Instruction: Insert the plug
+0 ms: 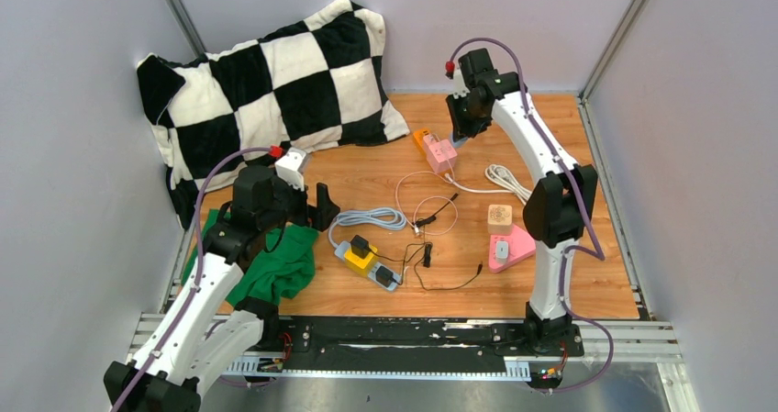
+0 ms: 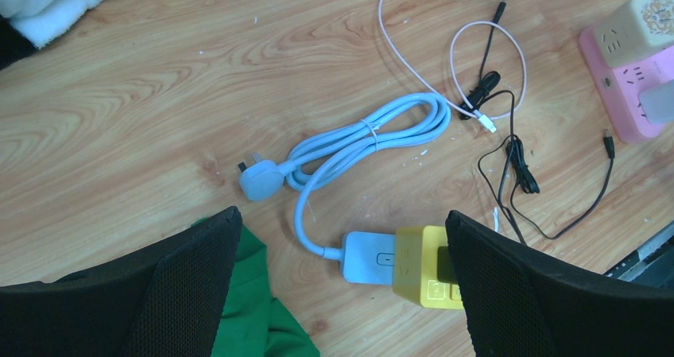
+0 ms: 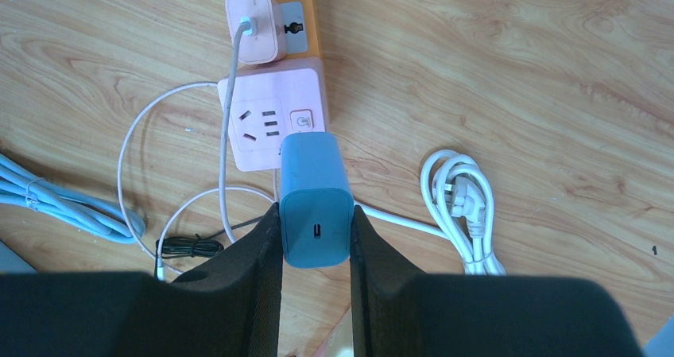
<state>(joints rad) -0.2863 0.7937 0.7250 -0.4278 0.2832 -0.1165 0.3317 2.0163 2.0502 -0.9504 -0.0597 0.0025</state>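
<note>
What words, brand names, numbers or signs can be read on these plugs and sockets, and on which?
No words, brands or numbers are readable.
A round power sign: on the button of the pink socket block.
Green mark at the far end of the orange power strip: too blurred.
Small square mark on the yellow adapter: too small.
Round ornament on the beige cube socket: no lettering legible.
No print shows on the blue charger.
</note>
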